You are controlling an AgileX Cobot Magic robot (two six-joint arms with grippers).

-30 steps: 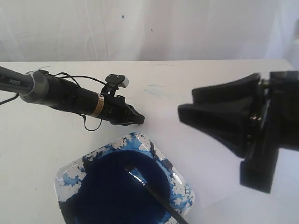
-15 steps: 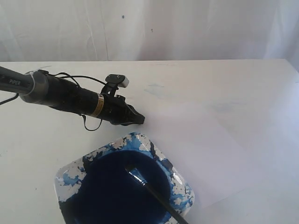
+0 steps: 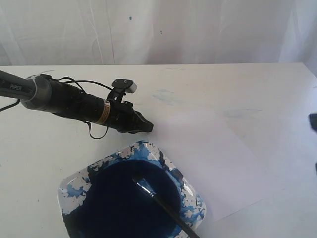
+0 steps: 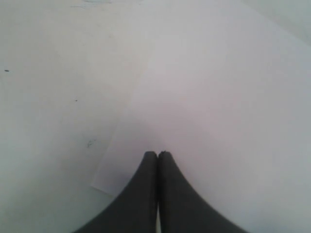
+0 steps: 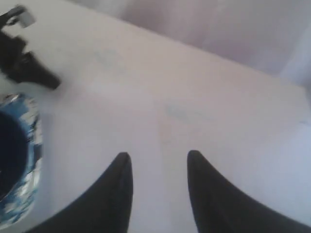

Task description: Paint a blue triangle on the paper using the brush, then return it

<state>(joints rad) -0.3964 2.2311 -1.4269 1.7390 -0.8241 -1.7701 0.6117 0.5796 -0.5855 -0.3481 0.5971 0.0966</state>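
Observation:
The white paper (image 3: 213, 153) lies flat on the table, right of the dish; its surface is plain, and no blue triangle is in view. The brush (image 3: 158, 201) rests in the dish with its bristles in the paint and its black handle running off the bottom edge. My left gripper (image 3: 147, 127) is shut and empty, with its tip low over the paper's far-left corner. In its wrist view the left gripper (image 4: 158, 153) has both fingers pressed together. My right gripper (image 5: 159, 155) is open and empty above the table. Only a black sliver of the right arm (image 3: 313, 122) shows at the exterior view's right edge.
A white square dish (image 3: 69, 191) splotched and filled with dark blue paint sits at the front, also visible as the dish (image 5: 24, 160) in the right wrist view. Faint blue smudges (image 3: 166, 95) mark the table behind the paper. A white curtain hangs behind the table.
The right arm, large at the right of the exterior view a second ago, went out of view and is coming back in; only a sliver shows now. Left arm, brush and dish have not moved.

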